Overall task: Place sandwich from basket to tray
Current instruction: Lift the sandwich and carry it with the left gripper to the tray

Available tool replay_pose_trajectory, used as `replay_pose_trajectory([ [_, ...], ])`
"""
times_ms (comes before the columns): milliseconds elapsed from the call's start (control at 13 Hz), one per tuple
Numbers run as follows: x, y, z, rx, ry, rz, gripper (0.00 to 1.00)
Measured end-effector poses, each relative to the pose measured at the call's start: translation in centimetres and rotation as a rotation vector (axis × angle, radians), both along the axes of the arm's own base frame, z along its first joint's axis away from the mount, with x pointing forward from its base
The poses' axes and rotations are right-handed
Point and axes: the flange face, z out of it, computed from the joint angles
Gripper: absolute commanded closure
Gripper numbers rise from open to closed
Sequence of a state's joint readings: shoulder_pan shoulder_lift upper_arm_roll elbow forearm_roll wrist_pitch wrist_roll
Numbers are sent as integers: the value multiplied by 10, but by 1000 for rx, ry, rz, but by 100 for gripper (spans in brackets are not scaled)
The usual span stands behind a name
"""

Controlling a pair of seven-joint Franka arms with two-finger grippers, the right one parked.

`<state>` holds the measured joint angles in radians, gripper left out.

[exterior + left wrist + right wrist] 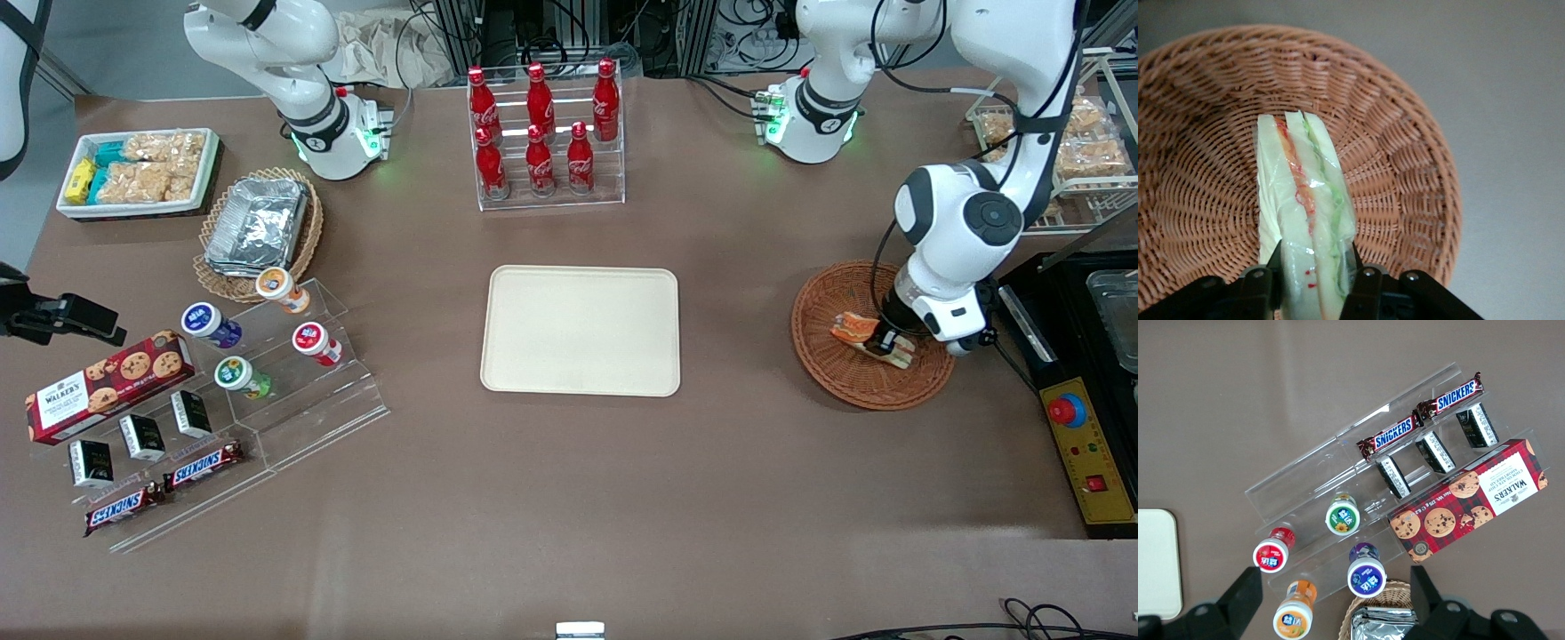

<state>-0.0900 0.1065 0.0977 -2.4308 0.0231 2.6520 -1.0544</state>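
Note:
The sandwich point(1305, 200), a wrapped wedge of white bread with orange and green layers, is in the reddish-brown wicker basket point(1198, 133). My gripper point(1313, 267) is shut on the sandwich, a finger pressed on each bread face. In the front view the gripper point(889, 345) reaches down into the basket point(827, 373) at the working arm's end of the table, holding the sandwich point(855, 329). The cream tray point(581, 330) lies flat and bare in the middle of the table, apart from the basket.
A rack of red cola bottles point(544, 133) stands farther from the front camera than the tray. A black control box point(1080, 444) sits beside the basket. A tan basket with foil containers point(258, 227) and acrylic snack stands point(267, 391) lie toward the parked arm's end.

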Motion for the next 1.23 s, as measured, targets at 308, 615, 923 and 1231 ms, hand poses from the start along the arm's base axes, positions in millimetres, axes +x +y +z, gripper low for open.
replay_pose_trajectory([
  [308, 21, -6, 99, 1, 79, -86, 100],
  [615, 40, -50, 229, 13, 150, -247, 100],
  [923, 29, -134, 312, 36, 126, -552, 100],
  [1231, 3, -241, 324, -21, 75, -752, 100],
])
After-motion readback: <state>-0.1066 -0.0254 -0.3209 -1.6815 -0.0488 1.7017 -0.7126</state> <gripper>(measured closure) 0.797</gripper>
